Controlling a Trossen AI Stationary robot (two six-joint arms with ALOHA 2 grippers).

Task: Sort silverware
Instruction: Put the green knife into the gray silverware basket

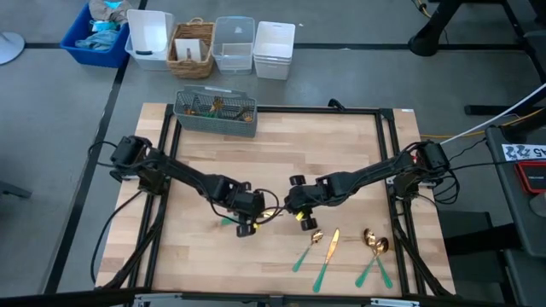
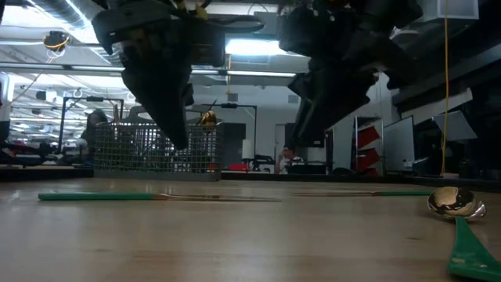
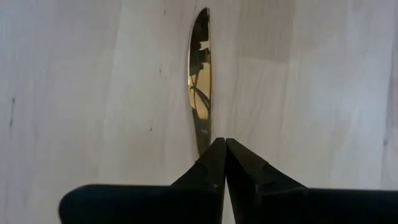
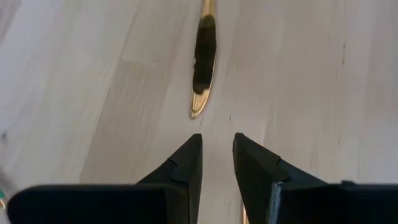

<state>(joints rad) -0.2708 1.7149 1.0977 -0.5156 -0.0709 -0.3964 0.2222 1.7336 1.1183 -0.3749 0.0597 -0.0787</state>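
Note:
A knife with a gold blade (image 3: 200,81) and a teal handle (image 1: 229,222) lies flat on the wooden table (image 1: 281,153), between my two grippers. In the low view the knife (image 2: 156,197) rests along its whole length on the table. My left gripper (image 3: 224,142) hangs shut just above the blade's handle end, clear of the table (image 2: 178,139). My right gripper (image 4: 217,138) is open, with nothing between its fingers, and hovers short of the blade's tip (image 4: 198,111).
More silverware lies at the near right: a knife (image 1: 329,252) and three spoons (image 1: 374,247), one spoon (image 2: 455,204) close in the low view. A grey mesh caddy (image 1: 215,112) stands at the far left. Bins (image 1: 213,44) sit beyond the table.

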